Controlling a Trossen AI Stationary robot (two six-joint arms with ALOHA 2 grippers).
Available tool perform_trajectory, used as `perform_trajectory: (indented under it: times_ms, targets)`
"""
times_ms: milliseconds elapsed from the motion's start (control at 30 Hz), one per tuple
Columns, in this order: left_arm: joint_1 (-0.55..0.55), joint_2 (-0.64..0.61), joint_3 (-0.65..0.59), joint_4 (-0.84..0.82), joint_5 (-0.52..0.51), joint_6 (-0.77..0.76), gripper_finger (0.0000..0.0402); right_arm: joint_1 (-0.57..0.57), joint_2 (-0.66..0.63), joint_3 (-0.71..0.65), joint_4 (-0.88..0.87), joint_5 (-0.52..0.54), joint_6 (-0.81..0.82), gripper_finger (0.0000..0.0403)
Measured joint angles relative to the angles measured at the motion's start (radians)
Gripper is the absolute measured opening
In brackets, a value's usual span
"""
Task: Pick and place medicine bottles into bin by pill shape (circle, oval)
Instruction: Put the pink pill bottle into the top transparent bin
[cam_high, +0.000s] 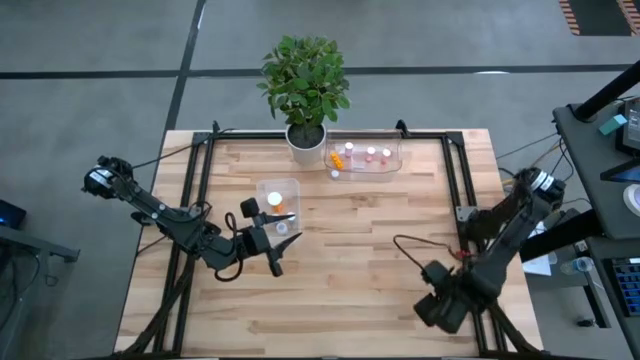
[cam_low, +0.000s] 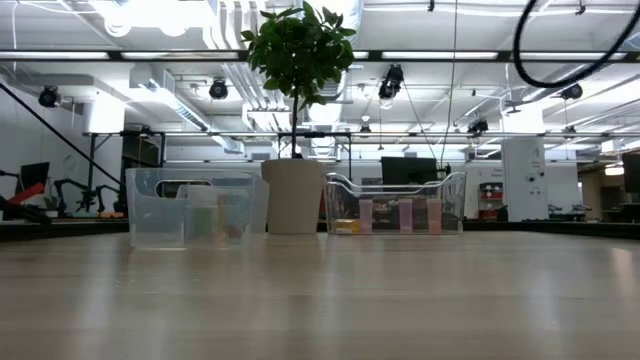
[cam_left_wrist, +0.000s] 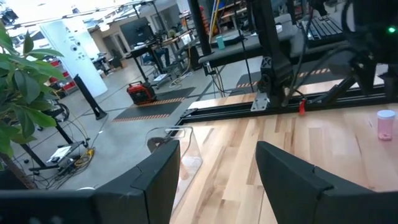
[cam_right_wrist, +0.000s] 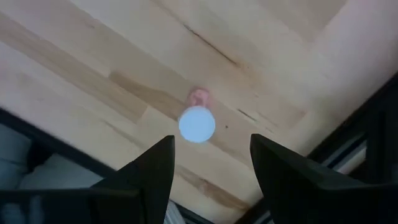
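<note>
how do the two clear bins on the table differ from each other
The square bin sits mid-table beside the left gripper; the long bin sits at the far edge beside the plant pot. The square bin shows two medicine bottles, the long bin about five. Both are clear plastic.

Left arm reaches in from the tabletop's left edge, its claw (cam_high: 268, 243) left of centre with jaws apart and empty; right arm folded at the front right corner, its claw (cam_right_wrist: 208, 168) pointing down, jaws apart, gripping nothing.
</note>
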Motion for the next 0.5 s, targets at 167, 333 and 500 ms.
perform_trajectory:
  times_ms: [167,333,500]
  targets:
    - [0.000,0.000,0.000,0.000,0.000,0.003,0.0196,0.018,0.061,-0.001,0.015,0.001,0.016,0.0201]
    - [0.000,0.000,0.000,0.000,0.000,0.003,0.0196,0.017,0.098,-0.001,0.063,0.003,-0.009,0.0201]
    - [0.000,0.000,0.000,0.000,0.000,0.004,0.0196,0.017,0.135,-0.019,0.084,0.011,-0.022,0.0201]
